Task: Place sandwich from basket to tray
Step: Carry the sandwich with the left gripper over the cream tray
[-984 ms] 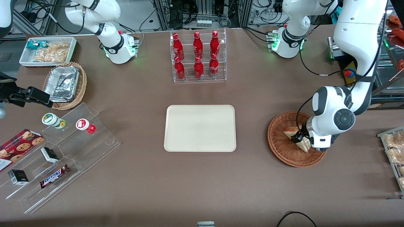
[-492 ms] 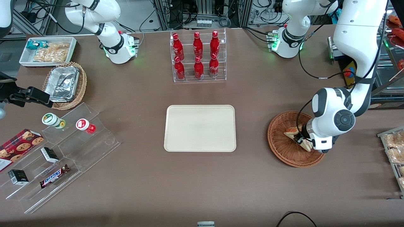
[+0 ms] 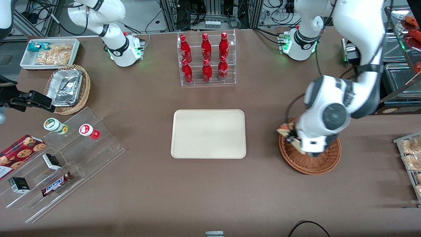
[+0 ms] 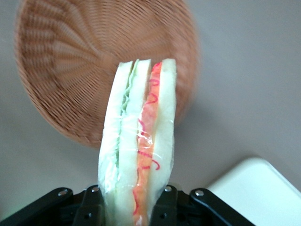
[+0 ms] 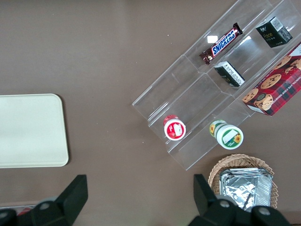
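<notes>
Your gripper [image 4: 133,212] is pinching the sandwich [image 4: 138,141]: in the wrist view you can see a black finger [image 4: 92,207] pressed against each bread face, with the wedge sticking straight out from between them. The clear wrap shows, with green filling on one side and orange-red filling on the other.

From the front you see the gripper [image 3: 293,138] mostly covered by the arm's white wrist, with only an end of the sandwich [image 3: 285,128] poking out. It hangs above the rim of the basket [image 3: 324,161] at the edge nearest the tray, and the sandwich appears lifted clear of the wicker, though you can't be fully sure of the gap from this angle. The wrist view backs that up: the basket [image 4: 70,80] lies under the sandwich's tip with nothing else in it.

Out sideways from the gripper, toward the parked arm's end of the table, lies the tray [image 3: 208,133], flat on the brown table [image 3: 210,191] and bare. A corner of the tray [image 4: 256,190] also shows in the wrist view, near the gripper. Farther from the front camera than the tray stands a clear rack of red bottles [image 3: 206,58].
</notes>
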You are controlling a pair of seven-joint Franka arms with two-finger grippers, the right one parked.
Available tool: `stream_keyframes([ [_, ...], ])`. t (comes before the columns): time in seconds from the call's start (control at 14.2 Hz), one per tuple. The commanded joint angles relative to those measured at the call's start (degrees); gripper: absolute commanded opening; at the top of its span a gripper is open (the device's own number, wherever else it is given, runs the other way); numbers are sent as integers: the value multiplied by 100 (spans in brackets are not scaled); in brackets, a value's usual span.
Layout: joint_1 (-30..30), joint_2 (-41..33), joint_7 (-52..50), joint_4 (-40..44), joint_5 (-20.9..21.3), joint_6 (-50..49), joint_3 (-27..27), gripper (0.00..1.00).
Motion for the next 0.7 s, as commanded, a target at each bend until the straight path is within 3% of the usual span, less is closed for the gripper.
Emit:
stream_keyframes([
  [0.0, -911, 546, -200, 640, 2, -116, 81, 29],
  [0.42, -2161, 2488, -95, 2871, -15, -81, 72, 31],
  [0.63, -2390, 2850, 405, 3006, -15, 252, -42, 31],
])
